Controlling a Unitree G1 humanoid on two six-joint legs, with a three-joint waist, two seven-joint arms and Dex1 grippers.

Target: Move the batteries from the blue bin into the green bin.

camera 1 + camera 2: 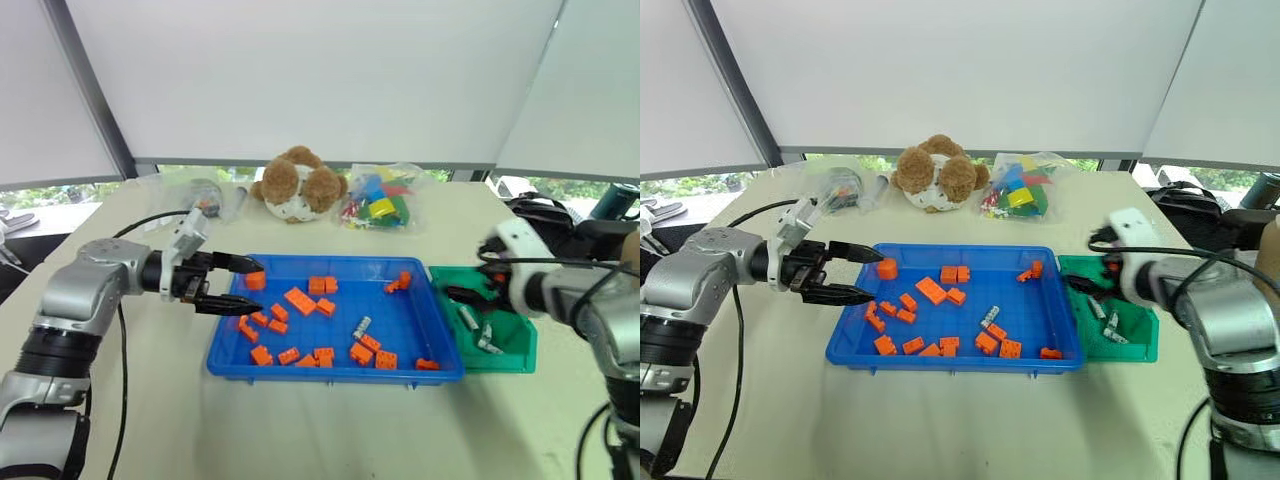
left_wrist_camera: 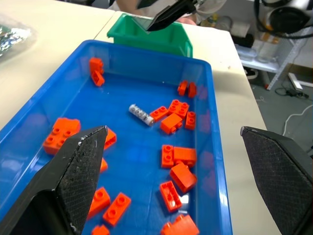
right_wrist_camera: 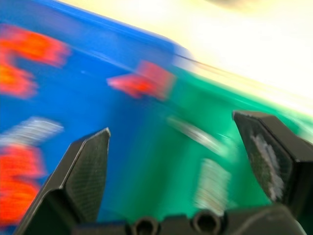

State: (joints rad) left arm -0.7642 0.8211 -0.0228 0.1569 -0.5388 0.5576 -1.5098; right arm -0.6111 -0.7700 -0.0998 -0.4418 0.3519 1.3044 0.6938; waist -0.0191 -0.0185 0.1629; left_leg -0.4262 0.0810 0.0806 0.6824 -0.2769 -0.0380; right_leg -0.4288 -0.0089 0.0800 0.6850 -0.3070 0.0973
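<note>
A: What lay in the blue bin (image 1: 225, 352)?

B: It was a wide, shallow tray of glossy plastic at the centre of the frame on the pale tabletop (image 1: 330, 425). Studded orange bricks (image 1: 299, 300) were scattered across it, and 1 small silver cylinder, a battery (image 1: 361, 326), lay right of its centre.

A: And the green bin (image 1: 515, 350)?

B: It was smaller and deeper, touching the blue bin's right edge. At least 2 more batteries (image 1: 468, 318) lay inside it, metallic and ribbed.

A: The tools?

B: The right tool (image 1: 462, 296) hovered over the green bin's left part with its textured black fingers spread, grasping nothing. The left tool (image 1: 248, 285) hung over the blue bin's left rim, released too, its tapered fingers apart.

A: Anything behind?

B: A fuzzy brown-and-white plush toy (image 1: 299, 184) and a clear crinkled bag of coloured bricks (image 1: 382, 203) sat at the upper centre.
</note>
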